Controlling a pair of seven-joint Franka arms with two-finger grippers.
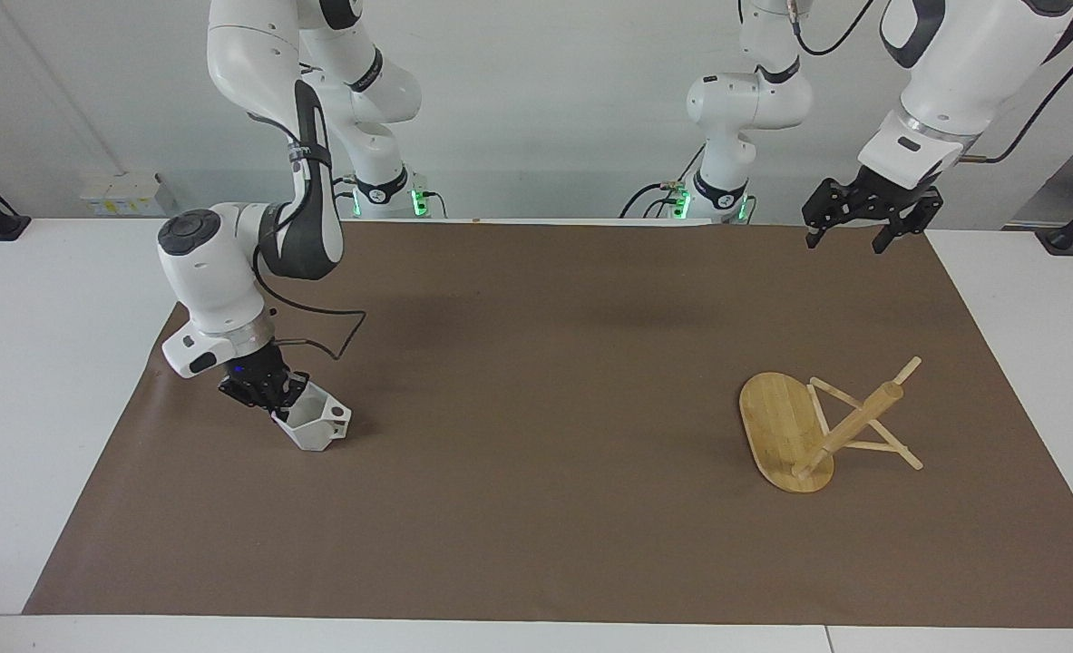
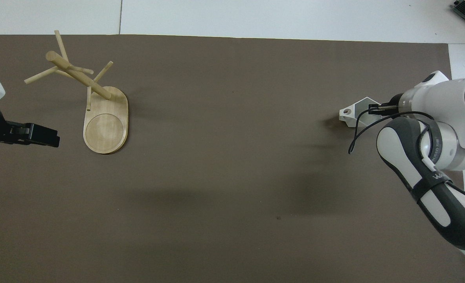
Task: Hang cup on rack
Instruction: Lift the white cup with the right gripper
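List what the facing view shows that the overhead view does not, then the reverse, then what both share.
Facing view only: both arm bases, the wall, and the whole left gripper, open and up over the mat's edge, waiting.

Overhead view only: the round inlay on the rack's base and the inside of the cup.

Both: the right gripper shut on the rim of the white cup, and the bamboo rack at the left arm's end of the brown mat.

Cup (image 1: 316,426) and rack (image 1: 794,433) at separate table ends
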